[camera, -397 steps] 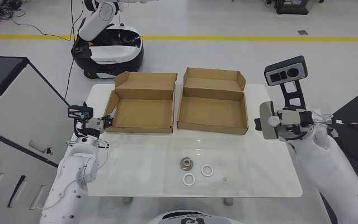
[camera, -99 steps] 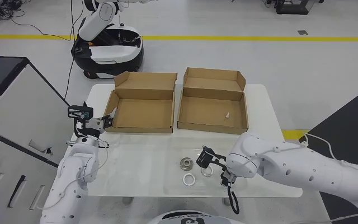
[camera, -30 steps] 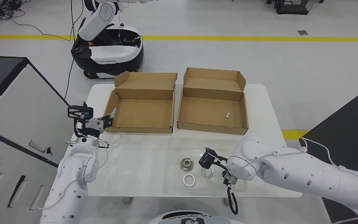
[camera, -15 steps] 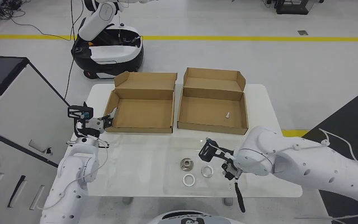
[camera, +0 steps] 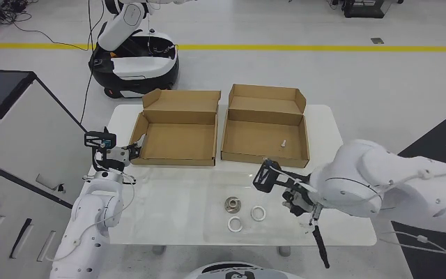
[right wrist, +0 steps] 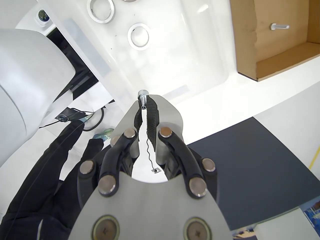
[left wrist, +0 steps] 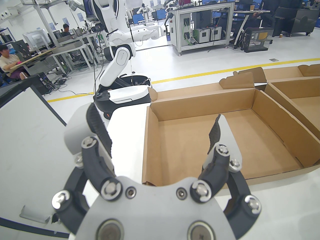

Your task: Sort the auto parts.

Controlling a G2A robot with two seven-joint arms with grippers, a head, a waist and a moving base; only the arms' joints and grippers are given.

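On the white table [camera: 167, 202], seen from the top view, the robot's right gripper [camera: 263, 178] sits pinched on a small screw [right wrist: 143, 97]. The screw's head pokes out just past the black fingertip pads [right wrist: 152, 112]. From the metal flange [camera: 232, 204] lying in a shallow tray [camera: 216, 213], that gripper sits at roughly 3 o'clock, just short of the near wall of the right cardboard box [camera: 265, 159].

Two pale rings share the tray with the flange. The larger ring [camera: 235, 224] lies at 6 o'clock from it, near but apart. The smaller ring [camera: 258, 213] lies at about 4 o'clock, also apart. The right wrist view shows the same three parts beyond the held screw, the smaller ring nearest the fingertips.

A single bolt [camera: 283, 144] lies on its side on the floor of the right cardboard box, toward the box's 4 o'clock corner and clear of the walls. The left cardboard box [camera: 174, 162] stands just beside it at 9 o'clock, both with lids folded back toward 12 o'clock.

The left gripper [camera: 132, 150] hangs at the 9 o'clock side of the left cardboard box, fingers spread wide with nothing between them. In the left wrist view one finger [left wrist: 100, 128] is over bare table, while the other appears over the box's floor.
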